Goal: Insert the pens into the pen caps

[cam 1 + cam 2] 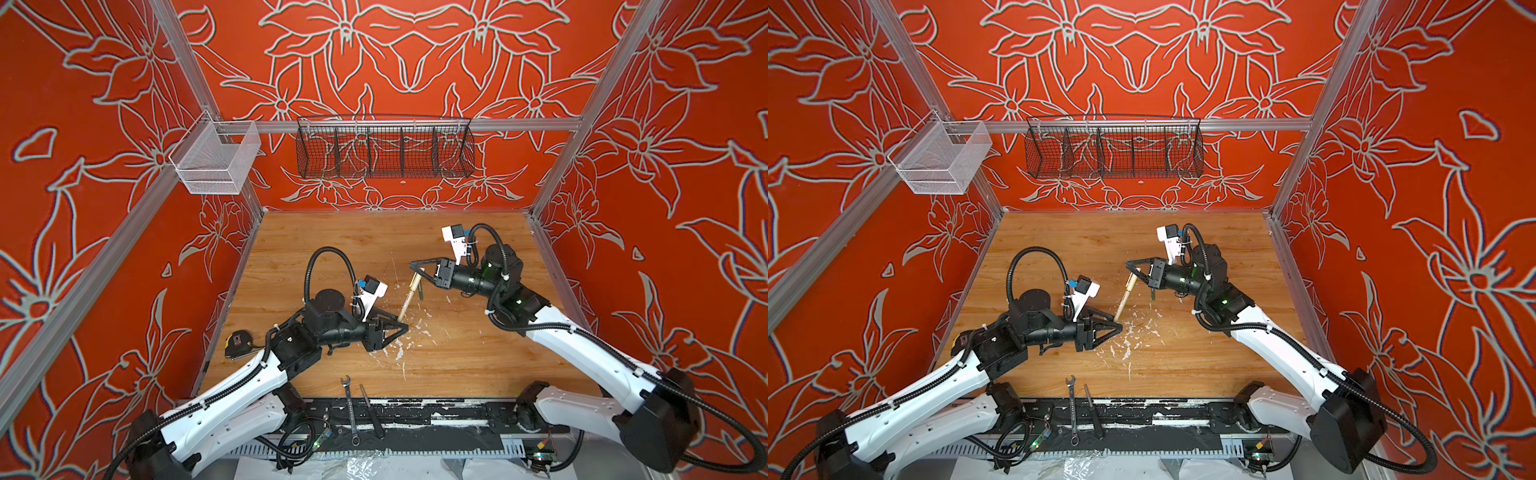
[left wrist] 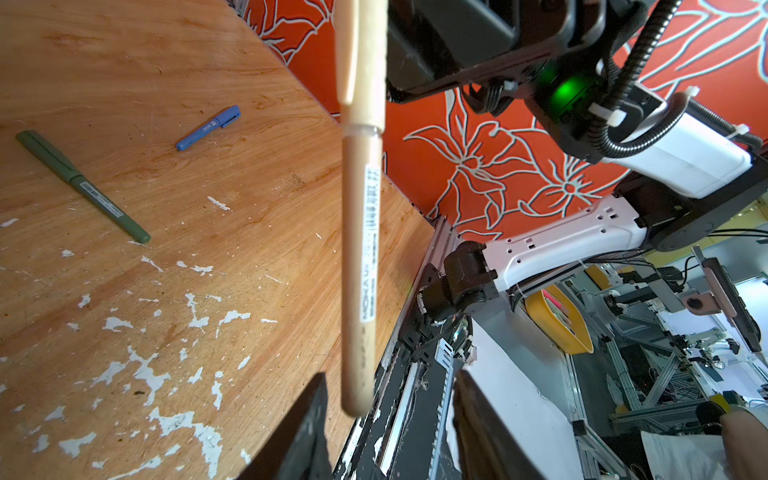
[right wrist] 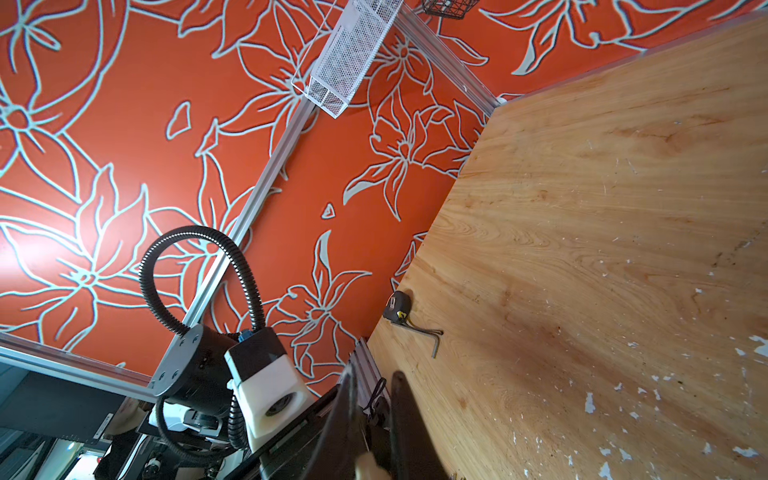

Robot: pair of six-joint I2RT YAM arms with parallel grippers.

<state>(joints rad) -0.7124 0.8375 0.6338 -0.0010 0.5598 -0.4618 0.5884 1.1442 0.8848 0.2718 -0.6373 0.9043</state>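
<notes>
A tan pen [image 1: 406,300] hangs tilted above the table between the two arms. Its tan pen cap [image 2: 360,58] covers the upper end. My right gripper [image 1: 415,270] is shut on that cap, and a tan end shows between its fingers [image 3: 370,467] in the right wrist view. My left gripper [image 2: 390,399] is open around the pen's lower end [image 2: 355,403], with both jaws standing apart from it. A green pen [image 2: 83,187] and a blue pen [image 2: 208,126] lie capped on the wooden table [image 2: 249,249]. In both top views the blue pen is hidden.
A tape measure [image 1: 237,343] and a hex key [image 3: 434,340] lie by the left wall. A silver wrench [image 1: 349,407] and a black slim tool [image 1: 371,409] rest at the front edge. A black wire basket [image 1: 384,147] and a white mesh basket [image 1: 216,160] hang on the rails.
</notes>
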